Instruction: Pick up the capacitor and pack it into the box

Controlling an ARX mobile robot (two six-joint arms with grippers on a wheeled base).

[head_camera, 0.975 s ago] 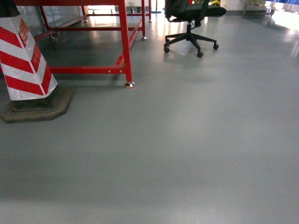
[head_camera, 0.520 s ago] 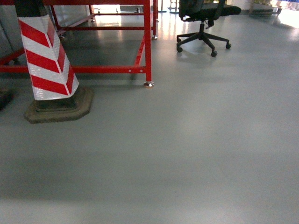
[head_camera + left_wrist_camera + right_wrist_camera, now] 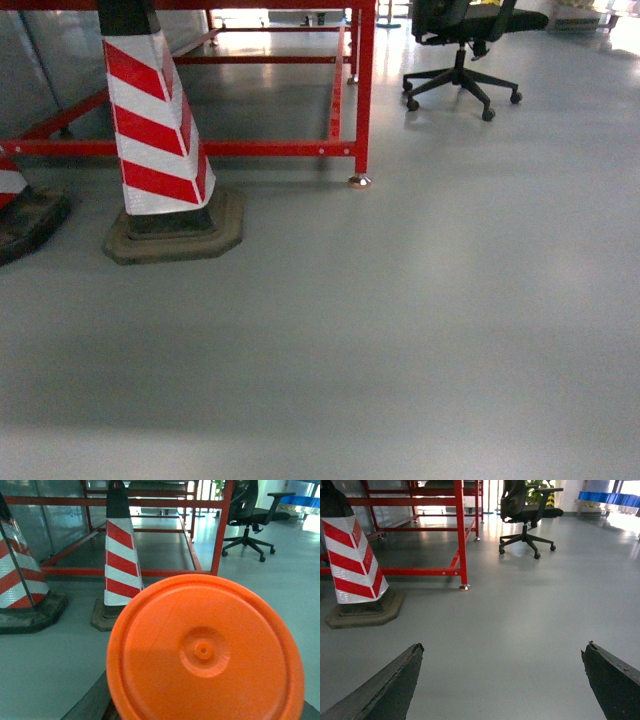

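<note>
You have bare grey floor ahead and to the right in the head view, with nothing standing on it in the near and middle ground. The limits are on the left and at the back: a red-and-white striped cone on a dark base stands left of centre, the base of a second cone shows at the left edge, and a red metal frame runs behind them, its nearest foot just right of the first cone. A black office chair stands farther back on the right, well apart from the frame. Neither arm shows in the head view. Your right gripper points forward and slightly down over the floor; its two dark fingers sit in the lower corners of its wrist view, spread wide with only floor between them. In the left wrist view the round orange end of the capacitor, with a raised rim and a small central nub, fills the lower half very close to the lens. It hides the left gripper's fingers, but they are most likely clamped on it. Only a dark sliver shows at its lower left edge.
</note>
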